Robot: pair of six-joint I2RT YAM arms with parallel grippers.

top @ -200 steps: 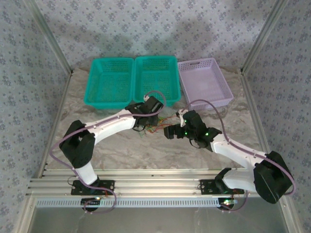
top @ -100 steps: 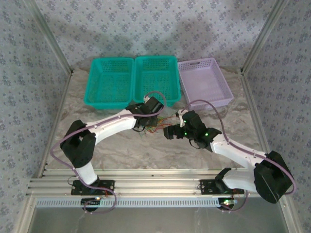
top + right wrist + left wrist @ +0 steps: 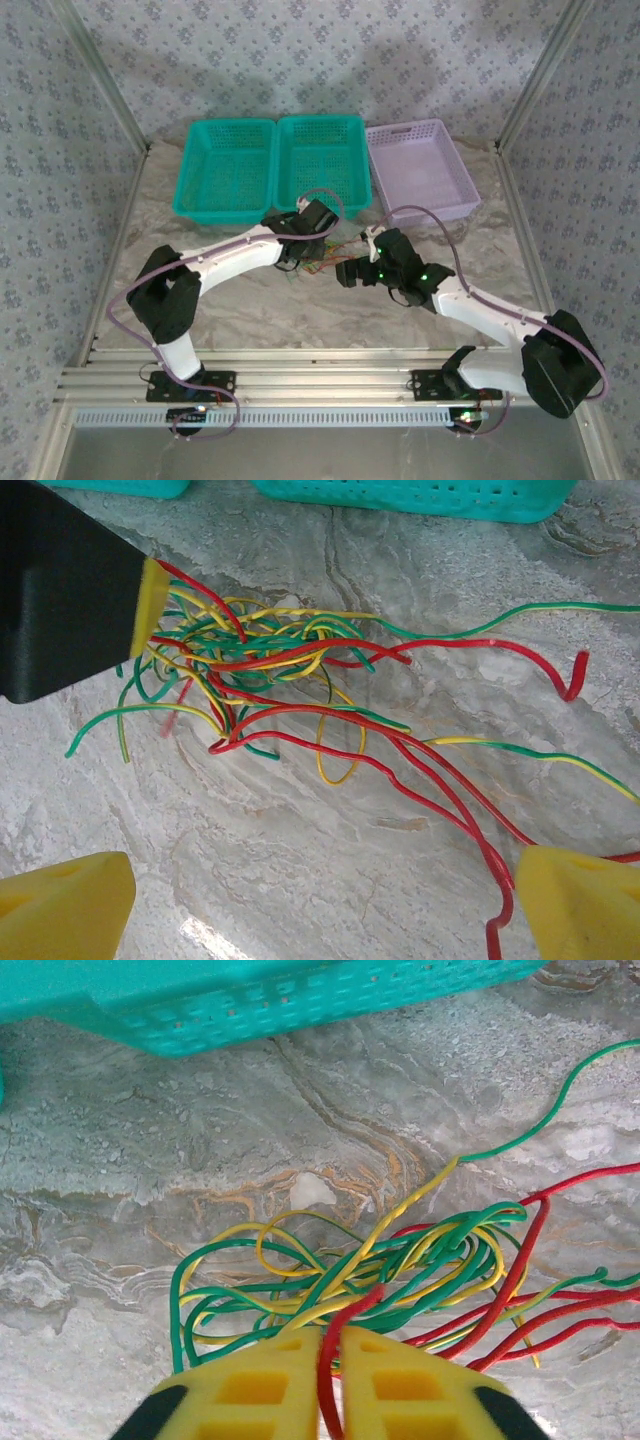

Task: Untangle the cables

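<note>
- Pinching one red cable [image 3: 360,1305]: the left tool [image 3: 330,1338] has its yellow fingers [image 3: 250,1390] drawn almost together, and the red strand runs down the narrow slit between them.
- The cables [image 3: 400,1260] lie as one tangled bunch of red, green and yellow on the marbled tabletop [image 3: 150,1160], right at the left tool's fingertips.
- The core of the bunch is green and yellow loops. Several red strands trail off to the right, and one green strand runs away toward the upper right of the left wrist view.
- The right tool [image 3: 320,900] is spread wide, with one yellow finger at each lower corner of its wrist view. It grips nothing.
- Red strands from the bunch run down toward its right-hand finger [image 3: 580,900]. I cannot tell whether they touch it.
- In the top view both tools meet at the bunch in mid-tabletop, the left arm reaching in from the left and the right arm from the right.
- The bunch sits on the tabletop just in front of the middle teal basket [image 3: 322,160], outside it.
- The left teal basket [image 3: 225,170] and the lilac basket [image 3: 420,170] stand either side of it, in a row along the far edge.
</note>
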